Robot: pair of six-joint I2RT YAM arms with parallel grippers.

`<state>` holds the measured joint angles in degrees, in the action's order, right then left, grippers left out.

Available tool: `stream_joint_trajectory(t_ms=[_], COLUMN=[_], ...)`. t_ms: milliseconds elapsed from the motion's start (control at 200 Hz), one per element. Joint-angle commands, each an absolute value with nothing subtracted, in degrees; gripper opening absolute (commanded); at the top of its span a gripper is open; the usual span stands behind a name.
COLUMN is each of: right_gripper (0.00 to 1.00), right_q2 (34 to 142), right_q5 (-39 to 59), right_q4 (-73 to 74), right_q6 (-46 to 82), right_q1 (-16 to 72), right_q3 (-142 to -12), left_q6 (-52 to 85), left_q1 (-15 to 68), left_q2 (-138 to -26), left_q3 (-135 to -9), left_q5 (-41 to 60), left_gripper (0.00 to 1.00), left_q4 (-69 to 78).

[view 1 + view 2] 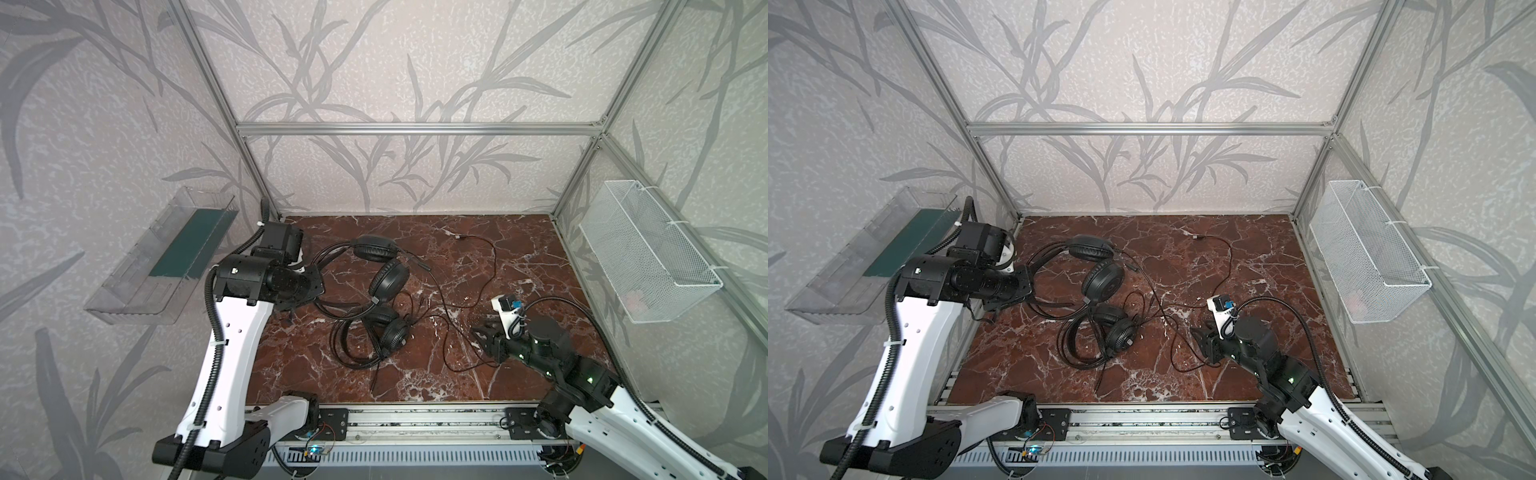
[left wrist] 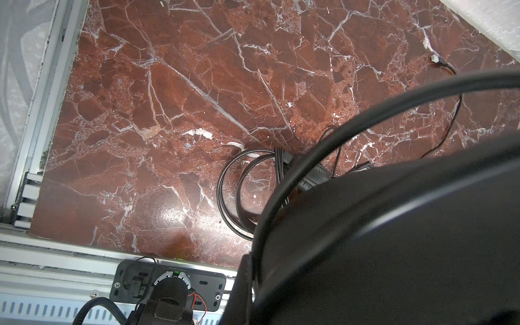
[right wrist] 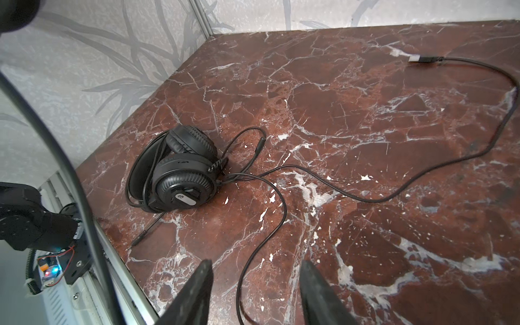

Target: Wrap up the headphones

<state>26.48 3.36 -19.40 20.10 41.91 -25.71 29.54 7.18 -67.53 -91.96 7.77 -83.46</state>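
Note:
Two black headphones show in both top views. One pair [image 1: 388, 280] [image 1: 1102, 280] is at the back left, and my left gripper [image 1: 316, 291] is shut on its thin wire headband [image 2: 337, 123]; one finger [image 2: 244, 284] presses against its dark band. The other pair [image 1: 392, 334] [image 3: 180, 174] lies on the marble table [image 1: 519, 257]. Its thin cable [image 3: 247, 261] loops across the table and passes between the fingers of my right gripper [image 3: 256, 264] [image 1: 482, 332], which is open low over the table and not touching it. A longer cable ends in a plug [image 3: 416, 58].
A clear plastic bin [image 1: 166, 257] hangs on the left wall and a white mesh basket [image 1: 648, 253] on the right wall. An aluminium rail [image 1: 415, 419] runs along the table's front edge. Loose cable [image 1: 494, 266] trails over the right half.

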Motion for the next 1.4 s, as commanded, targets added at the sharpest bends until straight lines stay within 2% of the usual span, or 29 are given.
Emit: stream_joint_trajectory(t_ms=[0, 235, 450, 545, 655, 855, 1030, 1185, 1394], right_gripper=[0.52, 0.60, 0.69, 0.73, 0.77, 0.78, 0.78, 0.78, 0.78], right_q2=[22.81, 19.00, 22.30, 21.56, 19.97, 20.49, 27.49, 32.06, 41.52], right_q5=[5.32, 7.56, 22.82, 25.39, 24.20, 15.85, 14.76, 8.68, 5.57], right_q4=[-18.95, -17.94, -16.45, -15.82, -15.52, -13.44, -6.64, -2.69, 5.68], right_q6=[22.78, 25.24, 27.48, 28.40, 28.63, 28.37, 28.69, 25.93, 24.05], right_q1=[42.28, 42.36, 43.07, 46.26, 52.40, 62.95, 66.97, 72.59, 74.53], right_q3=[-24.26, -24.40, -24.95, -23.95, -21.74, -19.44, -17.53, -17.76, -18.00], left_q6=[29.91, 29.73, 29.51, 29.44, 29.47, 29.58, 29.57, 29.55, 29.54], left_q1=[7.41, 7.38, 7.44, 7.39, 7.45, 7.38, 7.38, 7.40, 7.38], left_q2=[-67.29, -67.84, -67.46, -67.50, -67.77, -68.33, -68.14, -67.78, -67.94], left_q3=[-94.64, -94.47, -93.57, -93.43, -93.71, -94.30, -94.23, -93.52, -93.52], left_q5=[11.23, 11.21, 10.48, 10.48, 10.52, 10.49, 10.40, 10.35, 10.40], left_gripper=[0.00, 0.00, 0.00, 0.00, 0.00, 0.00, 0.00, 0.00, 0.00], left_q4=[-82.30, -82.25, -82.18, -82.09, -82.00, -81.90, -82.07, -81.82, -81.56])
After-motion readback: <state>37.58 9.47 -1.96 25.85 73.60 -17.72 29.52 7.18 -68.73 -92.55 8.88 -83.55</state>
